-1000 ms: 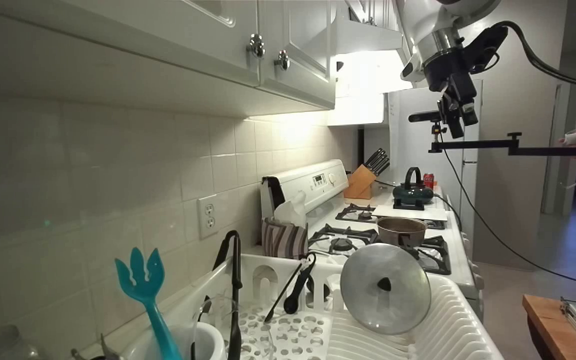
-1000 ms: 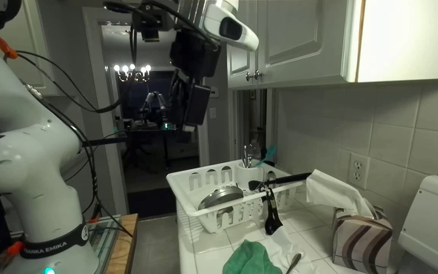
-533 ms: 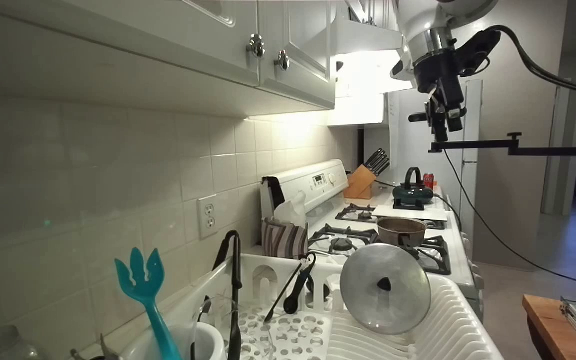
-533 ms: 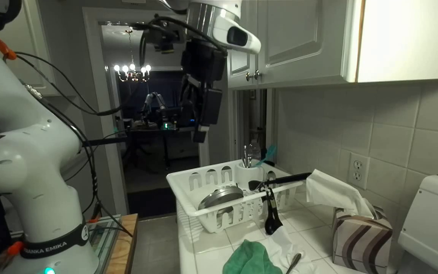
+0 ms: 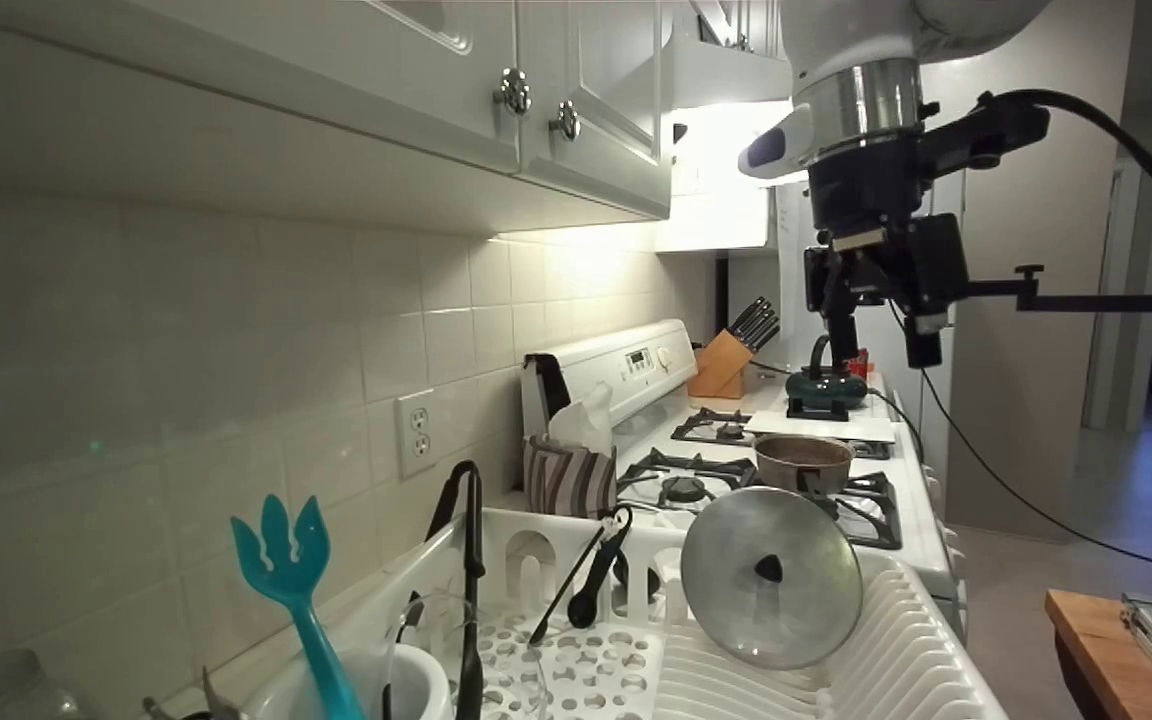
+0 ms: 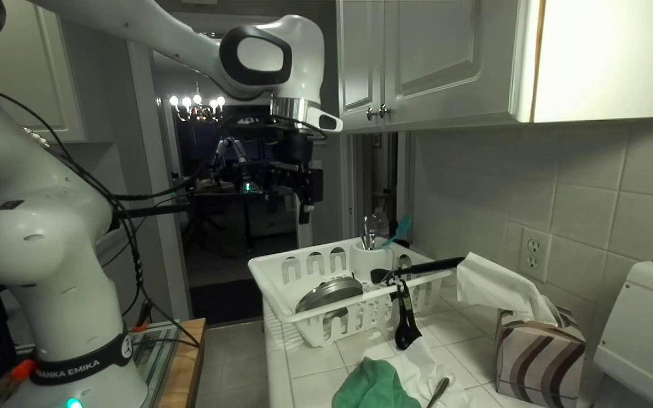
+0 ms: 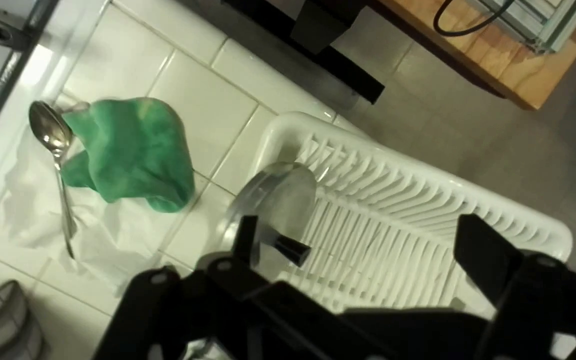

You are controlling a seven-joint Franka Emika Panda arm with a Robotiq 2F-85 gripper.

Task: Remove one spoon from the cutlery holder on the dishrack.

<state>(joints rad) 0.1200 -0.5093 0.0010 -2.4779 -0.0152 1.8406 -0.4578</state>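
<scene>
The cutlery holder (image 6: 369, 260) is a white cup in the far corner of the dishrack (image 6: 270, 286). Metal utensil handles (image 6: 367, 233) and a teal fork-shaped utensil (image 6: 400, 229) stick up from it. In an exterior view, the holder (image 5: 421, 680) shows at the bottom edge, partly cut off, with the teal utensil (image 5: 306, 600). The wrist view shows the ribbed rack (image 7: 418, 172) but not the holder. My gripper (image 7: 358, 237) is open and empty, pointing down above the rack. In both exterior views the gripper (image 5: 884, 350) hangs well above the rack, apart from the holder.
A metal lid (image 5: 771, 600) stands in the rack near black tongs (image 5: 471, 600). A loose spoon (image 7: 50, 129) lies on tissue beside a green cloth (image 7: 133, 150). A tissue box (image 6: 539, 357) stands on the counter. Cabinets (image 6: 434, 56) overhang it.
My gripper has come lower and the wrist has turned, with the fingers now pointing straight down. It has moved toward the rack's holder end. The objects in the rack have not moved.
</scene>
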